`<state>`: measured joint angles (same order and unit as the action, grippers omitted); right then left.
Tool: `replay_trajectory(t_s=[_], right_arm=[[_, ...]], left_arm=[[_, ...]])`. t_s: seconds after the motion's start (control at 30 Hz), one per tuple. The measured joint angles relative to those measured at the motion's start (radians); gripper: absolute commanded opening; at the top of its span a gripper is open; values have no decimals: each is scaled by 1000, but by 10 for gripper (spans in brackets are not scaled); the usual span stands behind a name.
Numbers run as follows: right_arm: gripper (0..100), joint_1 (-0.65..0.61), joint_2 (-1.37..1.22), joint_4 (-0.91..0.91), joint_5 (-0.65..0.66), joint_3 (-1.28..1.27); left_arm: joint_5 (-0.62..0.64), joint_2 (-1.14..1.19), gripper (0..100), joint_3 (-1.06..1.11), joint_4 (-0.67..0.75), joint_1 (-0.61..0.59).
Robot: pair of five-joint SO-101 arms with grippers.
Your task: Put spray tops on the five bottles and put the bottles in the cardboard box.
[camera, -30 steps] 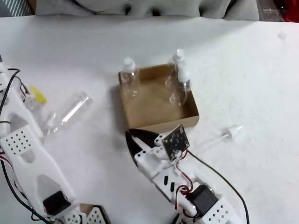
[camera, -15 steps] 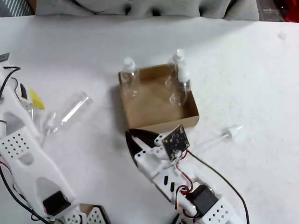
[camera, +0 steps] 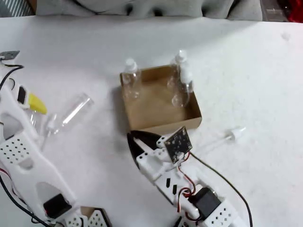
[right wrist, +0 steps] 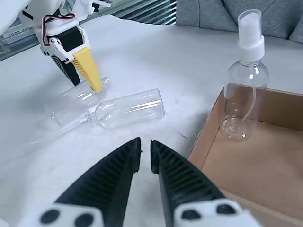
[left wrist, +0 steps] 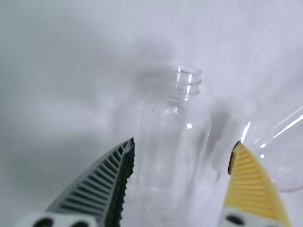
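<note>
Flat on its side on the white table (camera: 246, 71), between the spread, released fingers of the left gripper (left wrist: 183, 143): a clear uncapped bottle (left wrist: 171, 161), long axis in line with the fingers, open neck pointing away from the wrist. Just beside it, also on its side, a second bottle (camera: 73, 111), long axis diagonal, flat base toward the cardboard box (camera: 154, 111), neck toward the left arm, seemingly with a spray top (camera: 49, 124) at the neck, though hard to make out. Upright in the box, three topped bottles (camera: 131, 78), nozzles up: one at the left wall, two near the far right corner. Right of the box, a loose spray top (camera: 235, 133) flat on the table, tube trailing toward the right arm. Right gripper (right wrist: 145, 142) near the box's near left corner, clenched on nothing.
</note>
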<state>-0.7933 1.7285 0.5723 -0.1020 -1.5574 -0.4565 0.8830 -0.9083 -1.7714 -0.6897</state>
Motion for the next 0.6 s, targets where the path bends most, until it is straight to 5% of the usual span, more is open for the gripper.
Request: replay_trajectory(t_s=[0.17,0.6], right_arm=[[15,0,0,0,0,0],[15,0,0,0,0,0]], left_arm=[[-91,0,298,0,0,0],[-98,0,296,118,126,-5]])
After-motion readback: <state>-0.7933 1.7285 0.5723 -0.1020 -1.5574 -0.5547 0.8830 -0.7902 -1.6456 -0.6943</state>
